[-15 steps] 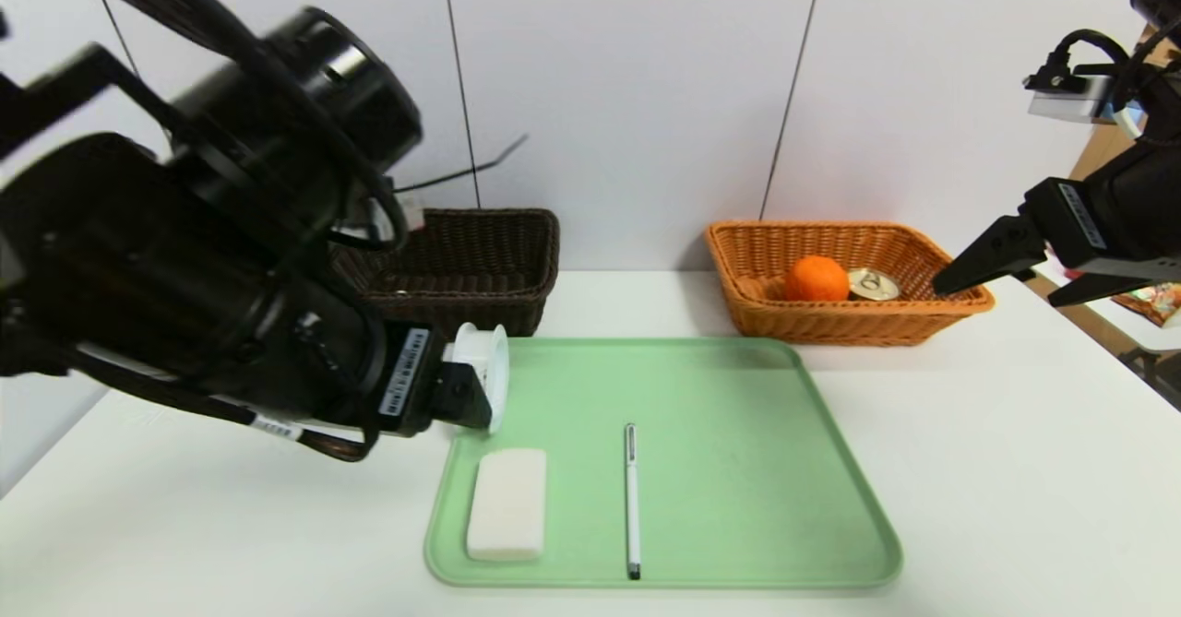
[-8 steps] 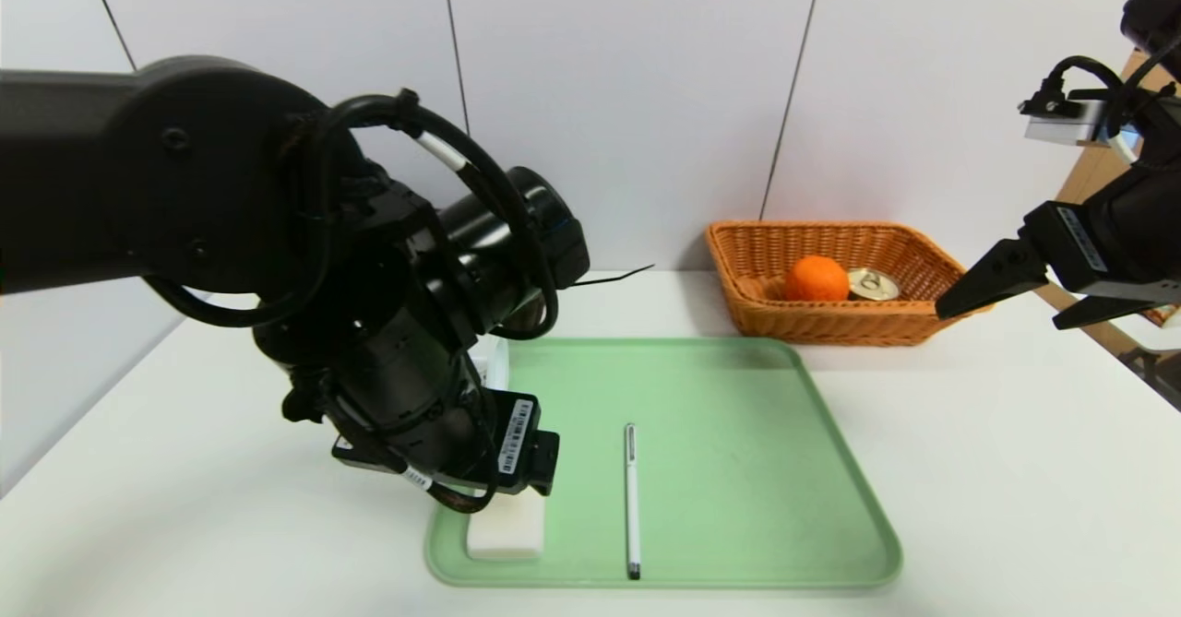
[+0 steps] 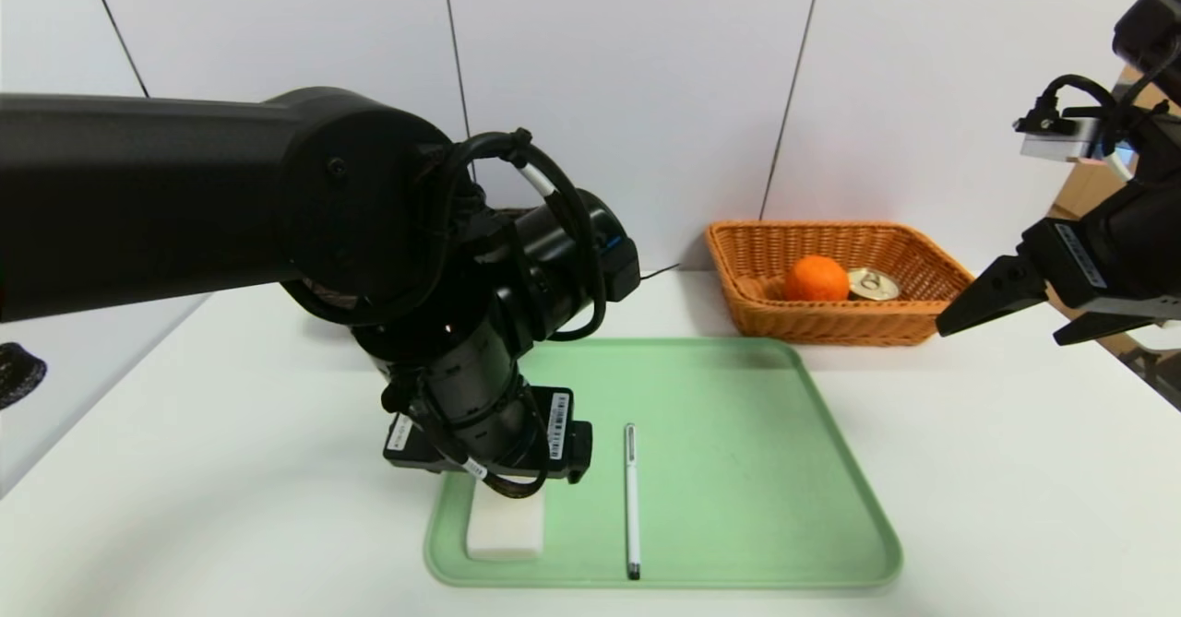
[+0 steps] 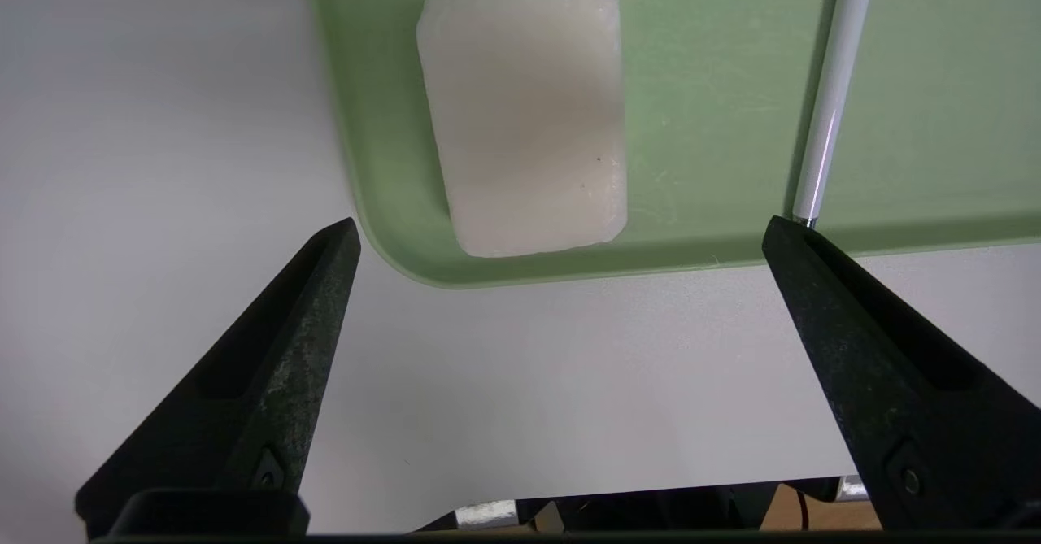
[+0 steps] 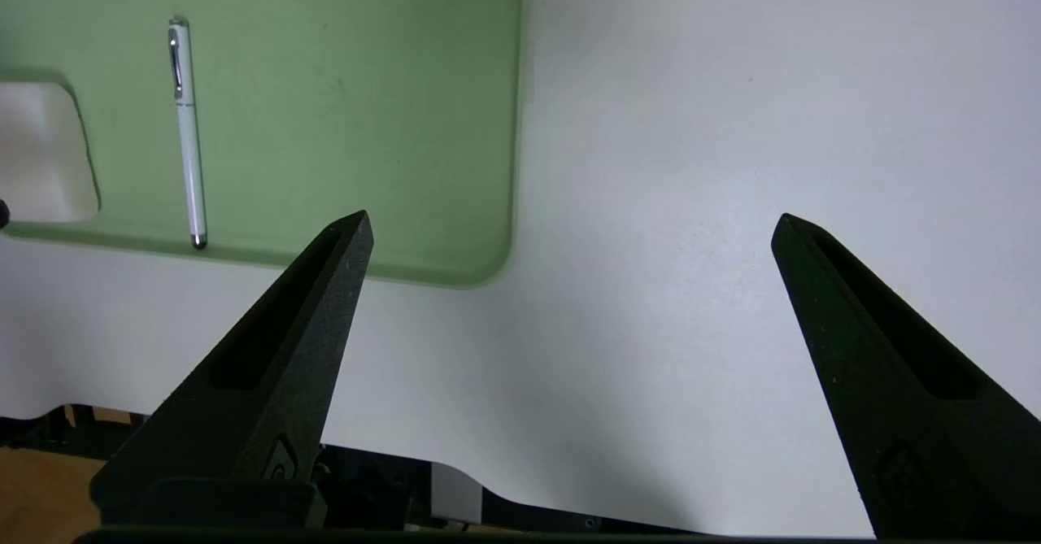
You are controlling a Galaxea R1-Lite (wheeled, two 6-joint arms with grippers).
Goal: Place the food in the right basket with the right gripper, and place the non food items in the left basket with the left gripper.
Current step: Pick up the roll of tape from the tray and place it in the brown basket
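Note:
A white soap bar [image 3: 505,532] and a white pen [image 3: 631,497] lie on the green tray [image 3: 738,469]. My left arm reaches over the tray's left side, and its wrist hangs just above the soap's far end. In the left wrist view my left gripper [image 4: 561,223] is open and empty over the soap's [image 4: 524,113] near end, with the pen [image 4: 825,121] beside one finger. My right gripper [image 3: 1001,331] is open and empty, held above the table by the orange basket [image 3: 835,322]. That basket holds an orange [image 3: 816,278] and a can [image 3: 873,284].
The dark left basket is almost wholly hidden behind my left arm. The right wrist view shows the tray's corner [image 5: 350,121], the pen [image 5: 187,137] and bare white table under my right gripper [image 5: 571,217]. The table's front edge is near.
My left arm has swung from the tray's back left corner to above the soap bar, wrist turned downward. It now hides the white reel there. My right gripper has sunk slightly lower.

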